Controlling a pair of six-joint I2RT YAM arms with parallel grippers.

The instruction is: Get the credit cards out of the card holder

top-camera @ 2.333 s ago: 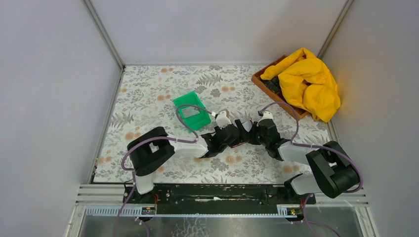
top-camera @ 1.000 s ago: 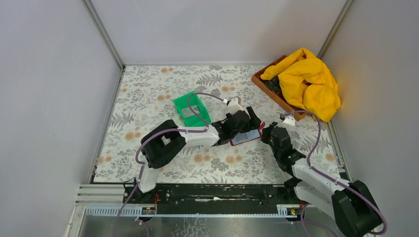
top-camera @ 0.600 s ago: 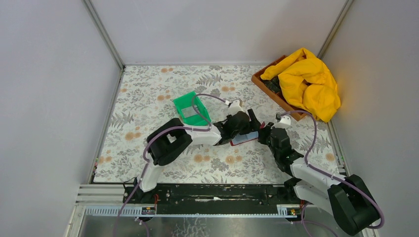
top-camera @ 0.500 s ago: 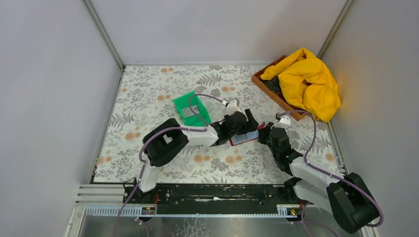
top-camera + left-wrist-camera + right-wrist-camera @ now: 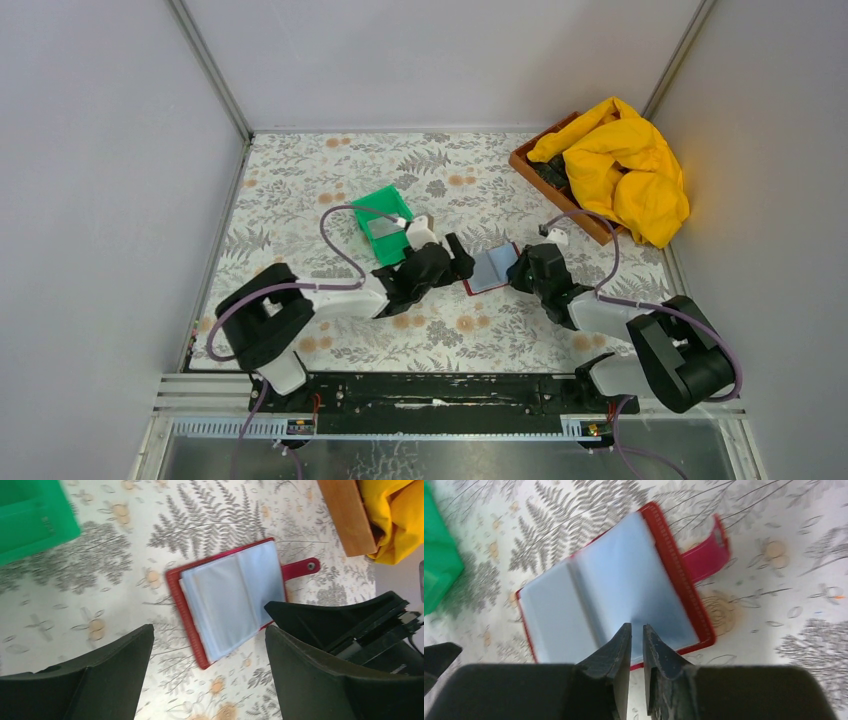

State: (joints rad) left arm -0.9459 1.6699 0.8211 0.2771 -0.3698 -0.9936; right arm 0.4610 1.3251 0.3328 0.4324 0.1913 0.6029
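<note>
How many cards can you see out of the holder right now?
1: a grey card lies in the green bin, left of the open card holder. More could be stacked beneath it or hidden in the holder's sleeves.

The card holder (image 5: 232,597) is dark red with a pinker strap (image 5: 302,569); its sleeves (image 5: 614,590) are pale blue-grey. The tabletop (image 5: 300,180) is white, printed with grey ferns and tan-orange flowers. The bin (image 5: 375,198) is bright green. A yellow cloth (image 5: 625,170) lies in a brown wooden tray (image 5: 347,515). The left claw (image 5: 207,645) and right claw (image 5: 636,630) are black.
</note>
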